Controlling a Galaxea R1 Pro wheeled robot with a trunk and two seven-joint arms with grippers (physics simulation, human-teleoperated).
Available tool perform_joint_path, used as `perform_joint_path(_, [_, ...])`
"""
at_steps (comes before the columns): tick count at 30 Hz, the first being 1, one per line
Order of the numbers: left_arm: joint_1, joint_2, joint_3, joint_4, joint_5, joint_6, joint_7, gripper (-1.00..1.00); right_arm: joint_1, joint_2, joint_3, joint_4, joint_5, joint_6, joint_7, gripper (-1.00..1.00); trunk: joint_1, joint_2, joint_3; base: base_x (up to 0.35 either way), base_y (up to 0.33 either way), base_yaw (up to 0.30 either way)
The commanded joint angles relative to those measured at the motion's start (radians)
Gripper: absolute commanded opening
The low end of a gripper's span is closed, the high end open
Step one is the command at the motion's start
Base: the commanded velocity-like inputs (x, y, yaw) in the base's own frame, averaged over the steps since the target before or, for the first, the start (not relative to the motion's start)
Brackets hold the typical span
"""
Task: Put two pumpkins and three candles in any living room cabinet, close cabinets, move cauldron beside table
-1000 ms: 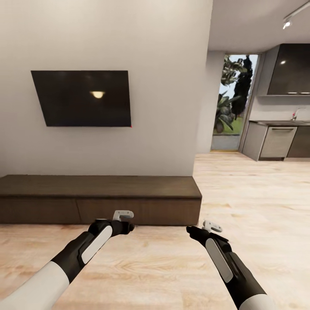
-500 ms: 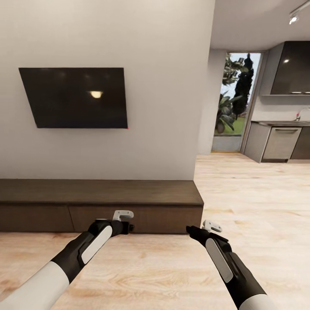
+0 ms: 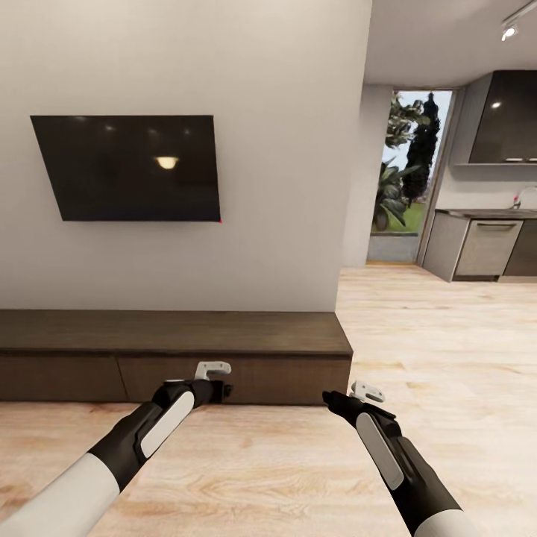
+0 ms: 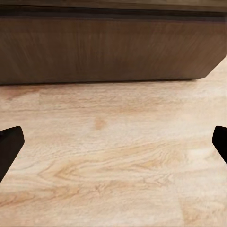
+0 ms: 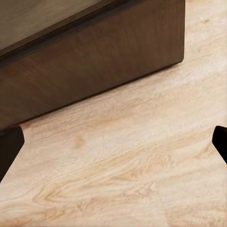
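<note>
The cabinet [image 3: 224, 334] is a long, low, dark-brown unit against the white wall, its flat fronts shut. My left gripper [image 3: 226, 389] hangs just in front of its right-hand front, and my right gripper [image 3: 328, 397] is level with the cabinet's right end. In the left wrist view the left gripper [image 4: 113, 142] is open over bare floor, with the cabinet front [image 4: 109, 52] ahead. The right gripper [image 5: 113, 142] is open too, facing the cabinet's end corner [image 5: 94, 61]. The pumpkins, candles, cauldron and table are out of view.
A black TV [image 3: 127, 168] hangs on the wall above the cabinet. The wall ends at a corner [image 3: 358, 186]; past it, light wood floor [image 3: 432, 350] runs to a glass door [image 3: 406, 175] and grey kitchen units [image 3: 485, 246].
The whole picture shifted over the first half second, so the camera moved a little nearer the cabinet and turned slightly right. Both arms hold the same pose.
</note>
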Motion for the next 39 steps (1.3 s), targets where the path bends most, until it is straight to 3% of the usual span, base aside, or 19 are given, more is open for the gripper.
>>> perform_joint_path(1, [-0.001, 0.001, -0.004, -0.002, 0.011, -0.006, 0.010, 1.00, -0.001, -0.001, 0.004, -0.002, -0.010, 0.001, -0.010, 1.00, 0.004, -0.008, -0.004, 0.001, -0.001, 0.000])
perform_joint_path(14, [0.001, 0.001, -0.007, -0.001, 0.007, -0.130, 0.002, 1.00, -0.001, -0.001, 0.001, 0.000, -0.020, 0.000, -0.011, 1.00, 0.054, -0.099, -0.045, 0.000, 0.000, 0.000])
perform_joint_path(16, [0.001, 0.002, -0.007, 0.000, 0.005, -0.172, -0.048, 1.00, -0.001, -0.001, 0.002, 0.001, -0.020, -0.007, -0.011, 1.00, 0.061, -0.113, -0.051, 0.000, 0.000, 0.000])
perform_joint_path(19, [0.001, 0.003, -0.007, 0.000, 0.004, -0.202, -0.074, 1.00, -0.001, -0.001, 0.003, 0.000, -0.019, -0.025, -0.011, 1.00, 0.073, -0.134, -0.061, 0.000, 0.000, 0.000])
perform_joint_path(26, [0.001, 0.005, -0.007, 0.000, 0.003, -0.236, -0.091, 1.00, 0.000, 0.001, 0.004, 0.000, -0.024, -0.088, -0.008, 1.00, 0.100, -0.183, -0.083, 0.000, 0.000, 0.000])
perform_joint_path(33, [0.001, 0.004, -0.005, 0.022, 0.013, -0.273, -0.093, 1.00, 0.001, 0.028, -0.012, 0.003, -0.035, -0.107, -0.008, 1.00, 0.126, -0.232, -0.105, 0.000, 0.000, 0.000])
perform_joint_path(34, [0.001, 0.004, -0.002, 0.030, 0.014, -0.274, -0.093, 1.00, 0.001, 0.029, -0.021, 0.004, -0.045, -0.116, -0.008, 1.00, 0.130, -0.239, -0.108, 0.000, 0.000, 0.000])
perform_joint_path(37, [0.000, 0.003, 0.052, 0.056, 0.023, -0.279, -0.095, 1.00, 0.002, 0.029, -0.074, 0.007, -0.137, -0.178, -0.006, 1.00, 0.142, -0.260, -0.117, 0.000, 0.000, 0.000])
perform_joint_path(38, [0.000, 0.003, 0.098, 0.063, 0.026, -0.280, -0.099, 1.00, 0.003, 0.028, -0.093, 0.010, -0.203, -0.199, -0.001, 1.00, 0.146, -0.267, -0.120, 0.000, 0.000, 0.000])
perform_joint_path(39, [0.000, 0.003, 0.120, 0.066, 0.026, -0.279, -0.102, 1.00, 0.003, 0.027, -0.099, 0.012, -0.233, -0.207, 0.003, 1.00, 0.149, -0.274, -0.123, 0.000, 0.000, 0.000])
